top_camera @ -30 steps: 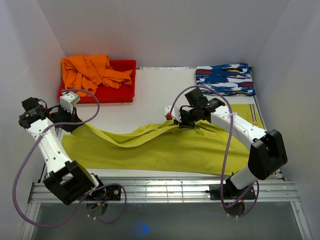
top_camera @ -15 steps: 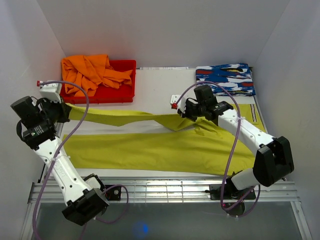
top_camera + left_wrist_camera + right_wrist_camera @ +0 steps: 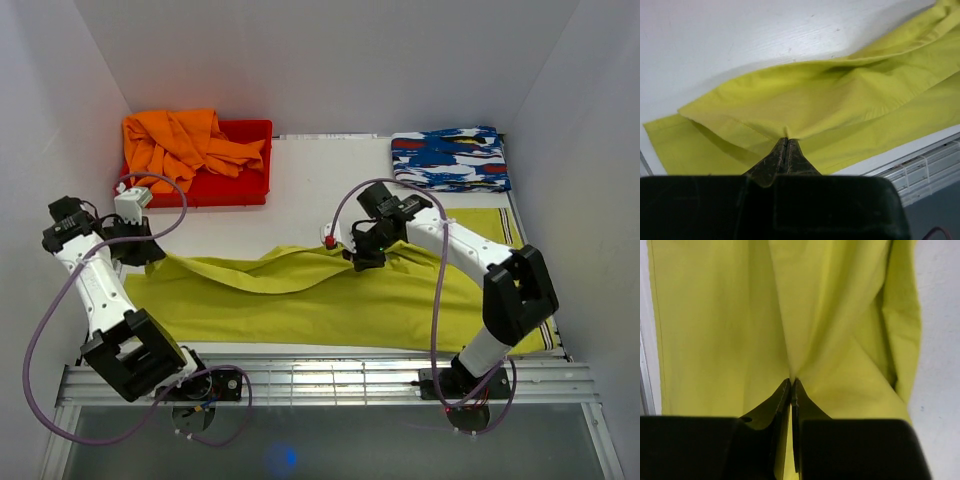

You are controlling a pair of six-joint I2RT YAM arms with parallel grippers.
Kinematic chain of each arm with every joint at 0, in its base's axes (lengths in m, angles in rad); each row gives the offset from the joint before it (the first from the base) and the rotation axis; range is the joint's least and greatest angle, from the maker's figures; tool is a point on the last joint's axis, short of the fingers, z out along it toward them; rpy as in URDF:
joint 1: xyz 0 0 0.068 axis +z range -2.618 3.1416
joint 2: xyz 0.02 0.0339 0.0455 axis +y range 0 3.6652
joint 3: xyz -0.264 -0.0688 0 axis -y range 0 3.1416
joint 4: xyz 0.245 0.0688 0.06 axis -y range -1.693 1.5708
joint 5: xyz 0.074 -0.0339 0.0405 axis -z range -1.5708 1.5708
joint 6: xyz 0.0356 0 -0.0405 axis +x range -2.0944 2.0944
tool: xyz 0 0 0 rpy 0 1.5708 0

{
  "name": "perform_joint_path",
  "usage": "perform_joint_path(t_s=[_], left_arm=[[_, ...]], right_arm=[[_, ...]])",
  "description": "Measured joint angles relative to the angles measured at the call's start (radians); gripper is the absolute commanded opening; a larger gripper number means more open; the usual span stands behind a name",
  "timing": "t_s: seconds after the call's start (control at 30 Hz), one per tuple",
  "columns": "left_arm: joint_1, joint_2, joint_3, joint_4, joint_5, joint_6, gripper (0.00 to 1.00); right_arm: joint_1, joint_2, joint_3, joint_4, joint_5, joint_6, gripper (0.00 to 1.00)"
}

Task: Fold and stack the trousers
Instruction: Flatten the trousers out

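The yellow-green trousers [image 3: 330,300] lie across the front of the table, with the striped waistband [image 3: 508,226] at the far right. My left gripper [image 3: 150,255] is shut on the cloth near the left end and holds its upper layer lifted. In the left wrist view the left gripper [image 3: 786,140] pinches a fold of the trousers [image 3: 840,100]. My right gripper [image 3: 362,256] is shut on the upper edge near the middle. In the right wrist view the right gripper [image 3: 791,381] pinches the trousers [image 3: 740,315].
A red bin [image 3: 250,186] with an orange garment [image 3: 180,140] stands at the back left. A folded blue, white and red patterned cloth [image 3: 450,158] lies at the back right. A metal rail [image 3: 330,380] runs along the table's front edge.
Both grippers moved back toward the front and lowered with the cloth. The lifted upper leg, stretched taut half a second ago, now sags onto the lower layer.
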Motion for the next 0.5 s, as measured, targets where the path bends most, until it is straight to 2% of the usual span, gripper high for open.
perform_joint_path(t_s=[0.13, 0.2, 0.3, 0.4, 0.5], left_arm=[[0.006, -0.060, 0.145, -0.060, 0.097, 0.024, 0.00], [0.011, -0.121, 0.185, -0.024, 0.143, -0.022, 0.00], [0.013, -0.254, 0.167, 0.097, 0.159, -0.161, 0.00], [0.012, -0.360, 0.108, 0.199, 0.140, -0.262, 0.00], [0.011, -0.382, 0.065, 0.249, 0.097, -0.303, 0.00]], right_arm=[[-0.016, -0.147, 0.002, 0.016, -0.017, -0.004, 0.08], [-0.024, -0.224, 0.003, 0.037, -0.021, -0.003, 0.08], [-0.035, -0.293, 0.003, 0.068, -0.021, -0.005, 0.08], [-0.035, -0.254, 0.000, 0.070, -0.001, -0.011, 0.08], [-0.034, -0.122, -0.014, 0.062, 0.028, -0.026, 0.08]])
